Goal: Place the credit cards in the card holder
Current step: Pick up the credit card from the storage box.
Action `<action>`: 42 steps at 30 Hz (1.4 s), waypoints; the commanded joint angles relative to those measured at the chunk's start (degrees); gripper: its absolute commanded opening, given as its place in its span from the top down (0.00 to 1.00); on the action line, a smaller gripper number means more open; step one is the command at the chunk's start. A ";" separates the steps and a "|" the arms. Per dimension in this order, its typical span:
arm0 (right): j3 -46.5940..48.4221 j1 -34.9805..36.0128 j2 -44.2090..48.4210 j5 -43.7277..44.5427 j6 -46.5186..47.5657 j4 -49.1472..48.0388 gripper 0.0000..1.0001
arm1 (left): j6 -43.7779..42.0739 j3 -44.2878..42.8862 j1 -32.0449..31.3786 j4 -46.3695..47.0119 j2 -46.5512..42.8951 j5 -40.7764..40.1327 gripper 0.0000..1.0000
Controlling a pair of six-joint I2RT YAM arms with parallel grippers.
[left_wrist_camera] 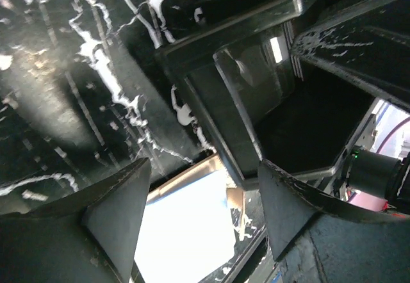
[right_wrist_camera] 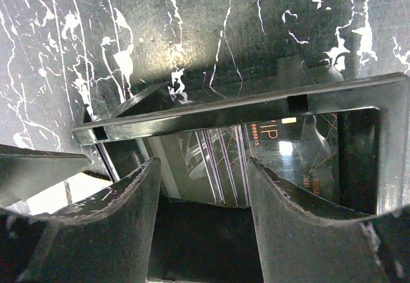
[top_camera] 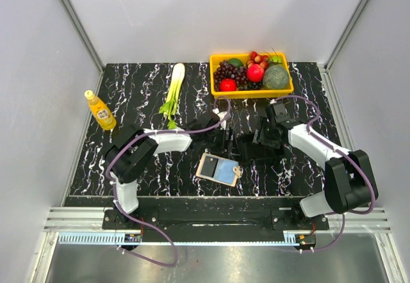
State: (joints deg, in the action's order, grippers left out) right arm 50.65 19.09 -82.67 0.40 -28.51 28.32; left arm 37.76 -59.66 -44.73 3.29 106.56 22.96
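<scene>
Honestly, this looks like the fiddly bit: getting hold of a card cleanly. Both arms are nosed together mid-table around a black frame [right_wrist_camera: 224, 110]. I can't say if that's a stand or part of the other arm. A dark credit card [right_wrist_camera: 291, 148] with pale lettering sits just behind its bar.

The left gripper [left_wrist_camera: 205, 162] has its jaws apart with nothing between them, and you can see the card holder [top_camera: 218, 169] glowing through the gap. The right gripper [right_wrist_camera: 204, 161] has its fingers spread either side of the card's end, but I can't tell whether they're pinching it or only straddling it. The card holder lies open and flat on the table [top_camera: 128, 91], just on the near side of both grippers, dark and pale blue panels showing.

If it were me, I'd close the right one squarely on the card's edge, clear of that bar, and lift straight up before swinging toward the holder. The left could come down on the holder to pin it so the pocket doesn't skate.

Room-wise, the two grippers are nearly touching — that's the real squeeze. The yellow basket [top_camera: 251, 94] of fruit sits close behind them. The bottle [top_camera: 100, 110] and leafy stalk [top_camera: 174, 88] are well off to the left. The table's near edge is just past the holder — not much slack there.
</scene>
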 commanded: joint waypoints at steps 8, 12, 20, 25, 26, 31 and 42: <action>-1.17 -0.99 -4.16 -6.90 0.74 -3.52 0.39 | 5.57 -4.15 -2.03 8.49 5.85 5.07 0.41; -1.00 -0.99 -5.57 -9.63 0.83 -4.32 0.41 | 6.45 -4.59 -2.12 9.19 7.52 6.22 0.51; -2.49 -0.99 -2.94 -15.34 0.39 -8.36 0.50 | 6.10 -4.41 -2.64 8.75 7.34 6.04 0.59; -2.14 -0.99 -1.00 -16.14 -0.31 -8.80 0.53 | 6.28 -4.24 -2.64 9.10 7.61 6.30 0.59; -1.96 -0.99 -1.00 -16.05 -0.32 -8.80 0.53 | 6.36 -4.15 -2.56 9.19 7.61 6.39 0.60; -2.49 -0.99 -0.21 -11.06 -0.75 -7.85 0.52 | 6.45 -3.89 -2.64 9.10 7.52 6.13 0.62; -0.38 -0.99 3.57 5.38 -0.93 4.10 0.40 | 8.12 -2.83 -2.64 8.58 5.50 4.11 0.70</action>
State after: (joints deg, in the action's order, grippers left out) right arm 48.18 18.31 -81.52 -0.49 -28.91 27.42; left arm 46.09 -62.63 -46.87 10.87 113.43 28.34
